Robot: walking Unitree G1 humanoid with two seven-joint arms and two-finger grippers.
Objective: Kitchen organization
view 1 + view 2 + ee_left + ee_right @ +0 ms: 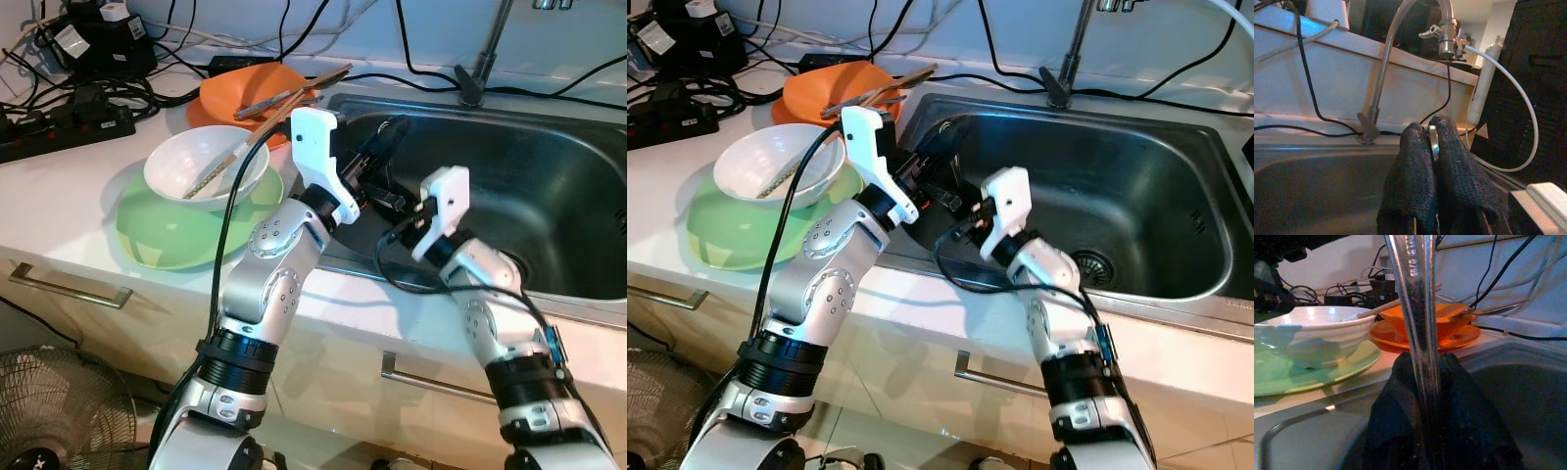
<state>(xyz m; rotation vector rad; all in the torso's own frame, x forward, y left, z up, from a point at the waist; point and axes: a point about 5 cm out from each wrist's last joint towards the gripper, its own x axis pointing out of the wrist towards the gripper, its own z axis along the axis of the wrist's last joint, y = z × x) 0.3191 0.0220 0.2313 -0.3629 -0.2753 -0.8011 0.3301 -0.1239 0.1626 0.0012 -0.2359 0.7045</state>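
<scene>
Both arms reach over the left part of the steel sink (549,196), and their black fingers meet there. In the right wrist view my right gripper (1422,364) is shut on the handle of a steel utensil (1415,308), which runs straight up past the fingers. My left gripper (1433,126) is shut on a thin strip of shiny metal (1433,142); it looks like the same utensil, but I cannot tell for sure. From the head, the left gripper (380,147) sits just above the right gripper (392,201). The utensil itself is too dark to make out there.
On the counter, a white bowl (201,162) with chopsticks (235,157) sits on a green plate (162,240). Behind it, an orange bowl (245,90) holds more utensils. Power strips and cables (59,127) lie at the back left. The faucet (480,69) stands behind the sink; a fan (59,416) is below left.
</scene>
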